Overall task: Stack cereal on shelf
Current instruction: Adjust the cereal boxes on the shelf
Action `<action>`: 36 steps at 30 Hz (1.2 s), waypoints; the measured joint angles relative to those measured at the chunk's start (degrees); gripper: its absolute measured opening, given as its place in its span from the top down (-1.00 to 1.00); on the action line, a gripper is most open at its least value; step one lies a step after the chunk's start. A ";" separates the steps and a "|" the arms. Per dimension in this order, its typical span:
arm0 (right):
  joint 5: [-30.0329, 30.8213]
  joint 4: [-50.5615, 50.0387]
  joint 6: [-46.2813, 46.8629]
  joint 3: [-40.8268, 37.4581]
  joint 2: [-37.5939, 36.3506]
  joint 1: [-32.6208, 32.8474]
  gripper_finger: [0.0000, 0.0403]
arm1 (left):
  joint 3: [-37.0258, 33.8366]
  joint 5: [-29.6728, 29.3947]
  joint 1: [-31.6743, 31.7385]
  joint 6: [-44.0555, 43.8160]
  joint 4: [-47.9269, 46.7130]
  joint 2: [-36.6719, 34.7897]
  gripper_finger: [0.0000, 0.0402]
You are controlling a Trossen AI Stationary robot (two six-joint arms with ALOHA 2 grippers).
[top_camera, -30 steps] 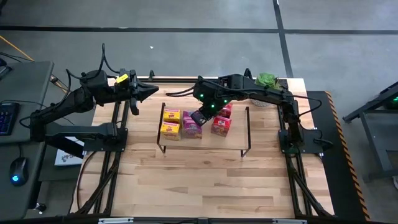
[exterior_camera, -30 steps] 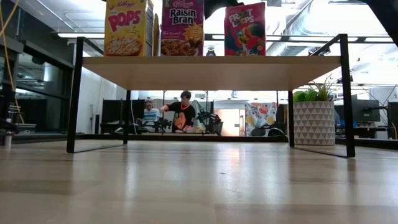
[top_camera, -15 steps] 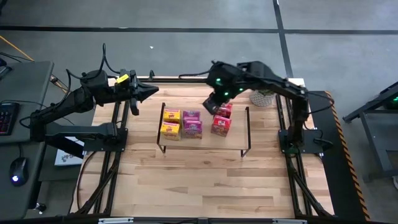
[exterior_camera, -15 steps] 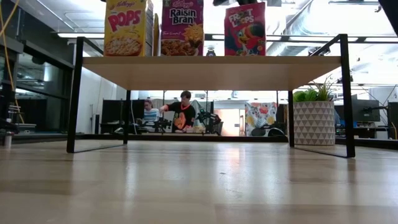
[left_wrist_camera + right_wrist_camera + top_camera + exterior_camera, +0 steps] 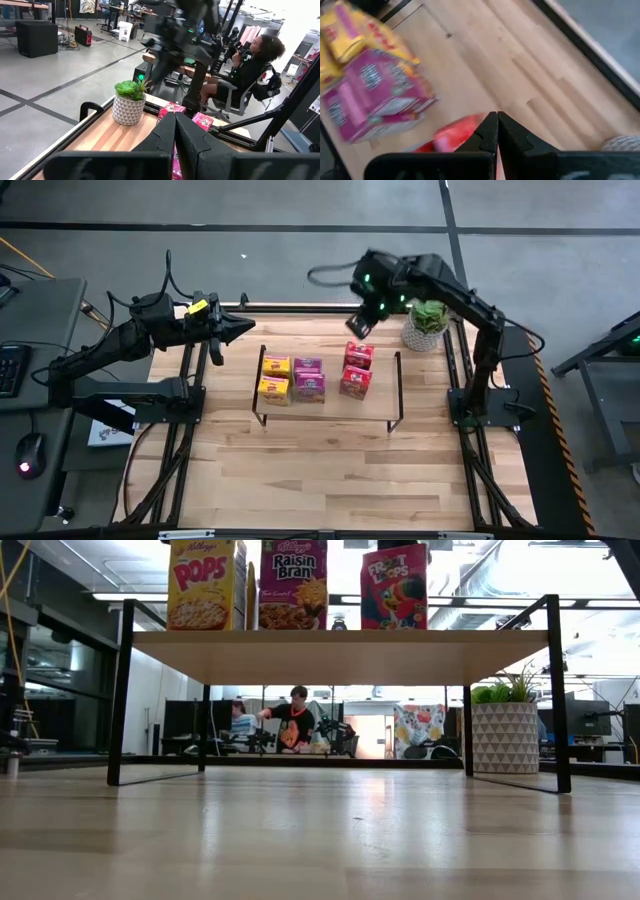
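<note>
Cardboard cereal boxes [image 5: 310, 378], yellow, pink, red, sit paired on the wood-topped wire shelf [image 5: 390, 412] mid-frame, stacking apparently complete; right gripper [image 5: 360, 326] above, fingers closed, empty; left gripper [image 5: 243, 329] closed, idle upper left.

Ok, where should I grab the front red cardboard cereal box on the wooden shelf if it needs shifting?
Take the front red cardboard cereal box from above, jaws across its left and right faces. It stands upright and both those sides look clear, while the second red box sits close behind it.

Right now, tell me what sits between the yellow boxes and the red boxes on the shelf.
High view: the two magenta-pink boxes stand between the yellow boxes and red boxes on the shelf.
</note>
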 joint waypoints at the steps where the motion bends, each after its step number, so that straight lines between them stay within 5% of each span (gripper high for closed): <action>1: -1.05 0.18 -1.40 0.00 0.00 -1.72 1.00 | 0.00 0.00 0.00 -0.01 -0.02 0.00 1.00; 6: -10.27 2.60 -5.42 -1.69 0.44 -10.05 1.00 | 0.00 -0.13 0.00 0.01 0.00 0.00 1.00; 12: -21.59 6.57 -9.87 -13.62 -1.04 -14.13 1.00 | 0.00 -0.14 0.01 -0.01 0.02 0.00 1.00; 26: -44.05 49.00 0.79 -57.14 -17.25 -19.67 1.00 | 0.00 -0.55 0.00 -0.01 0.04 0.00 1.00; 31: -51.48 62.88 3.35 -64.66 -17.03 -19.79 1.00 | 0.00 -0.59 0.01 -0.08 0.03 0.00 1.00; 36: -56.58 65.72 0.35 -65.99 -17.00 -19.77 1.00 | 0.00 -0.61 0.02 -0.65 0.02 0.00 1.00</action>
